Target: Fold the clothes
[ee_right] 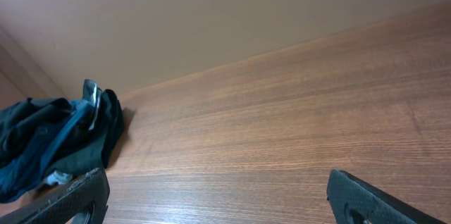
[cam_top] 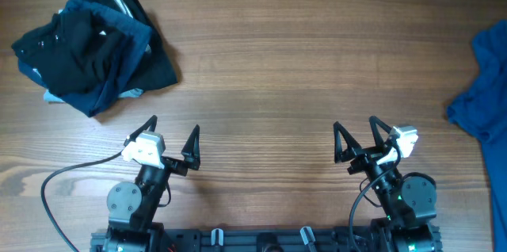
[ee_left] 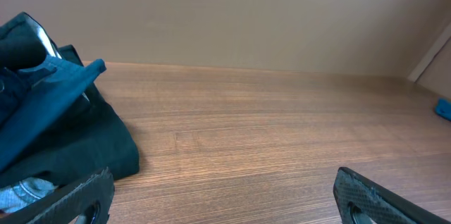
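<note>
From above, the wooden table (cam_top: pixel 261 70) fills the view. The blue shirt (cam_top: pixel 485 85) lies crumpled at the far right edge of the table, and part of it runs out of the picture. A dark heap of clothes (cam_top: pixel 87 46) sits in the far left corner, well apart from the shirt. The left gripper (cam_top: pixel 173 129) is low on the near left side. Its two black fingers are spread wide and hold nothing. The right gripper (cam_top: pixel 356 127) is low on the near right side. Its fingers are spread wide too, with only bare wood between them. Neither gripper touches any cloth. A black cable (cam_top: pixel 47 196) curls on the table beside the left arm.

From the left wrist, the two black fingers (ee_left: pixel 67 199) show at the bottom corners, far apart, with bare table between them. The dark heap is close by on the left, with a blue fold lying over black cloth. A tiny bit of bright blue peeks in at the far right edge, where the shirt lies. A plain tan wall (ee_left: pixel 246 20) stands behind the table.

From the right wrist, the fingers (ee_right: pixel 373 199) again sit in the bottom corners, wide apart, over bare wood. The dark heap lies far off on the left, by the wall.
</note>
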`<action>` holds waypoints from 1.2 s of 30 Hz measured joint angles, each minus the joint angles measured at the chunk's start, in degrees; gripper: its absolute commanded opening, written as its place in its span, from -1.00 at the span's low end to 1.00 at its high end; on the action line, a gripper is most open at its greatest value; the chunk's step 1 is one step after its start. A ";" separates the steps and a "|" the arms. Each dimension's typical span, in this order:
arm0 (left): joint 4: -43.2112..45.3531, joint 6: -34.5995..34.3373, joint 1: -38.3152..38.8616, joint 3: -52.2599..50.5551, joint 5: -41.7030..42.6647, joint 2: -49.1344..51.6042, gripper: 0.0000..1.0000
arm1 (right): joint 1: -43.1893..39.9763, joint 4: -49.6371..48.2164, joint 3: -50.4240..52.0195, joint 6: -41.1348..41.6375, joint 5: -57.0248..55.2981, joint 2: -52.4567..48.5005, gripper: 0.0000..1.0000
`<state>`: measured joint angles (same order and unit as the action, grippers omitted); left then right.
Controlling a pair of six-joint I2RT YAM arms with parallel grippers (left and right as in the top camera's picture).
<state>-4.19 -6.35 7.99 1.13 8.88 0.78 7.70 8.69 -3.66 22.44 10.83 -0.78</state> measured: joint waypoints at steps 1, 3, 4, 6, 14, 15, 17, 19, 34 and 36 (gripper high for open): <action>0.00 0.00 0.00 0.00 0.00 0.00 0.99 | 0.00 -0.02 0.00 0.00 0.00 0.00 0.99; 0.00 0.00 0.00 0.00 0.00 0.00 1.00 | 0.00 0.00 0.00 0.00 0.00 0.00 0.99; 0.00 0.00 0.00 0.00 0.00 0.00 1.00 | 0.00 -0.02 0.00 0.00 0.00 0.00 0.99; 0.00 0.00 0.00 0.00 0.00 0.00 0.99 | 0.00 0.00 0.00 0.00 0.00 0.00 0.99; 0.00 0.00 0.00 0.00 0.00 0.02 1.00 | 0.00 0.00 0.00 0.00 0.00 0.00 1.00; 0.00 0.00 0.00 0.00 0.00 0.00 1.00 | 0.00 -0.02 0.00 0.00 0.00 0.00 0.99; 0.00 0.00 0.00 0.00 0.00 0.00 0.99 | 0.00 0.00 0.00 0.00 0.00 0.00 0.99; 0.00 0.00 0.00 0.00 0.00 0.00 1.00 | 0.00 -0.02 0.00 0.00 0.00 0.00 1.00; 0.00 0.00 0.00 0.00 0.26 0.02 0.99 | 0.00 -0.02 0.00 1.46 0.00 0.00 0.99; 0.00 -0.02 0.00 0.00 0.63 0.02 1.00 | 0.00 0.00 0.00 3.48 0.07 0.00 0.99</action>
<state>-4.19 -6.37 7.99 1.13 9.52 0.80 7.70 8.69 -3.66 25.91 10.90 -0.78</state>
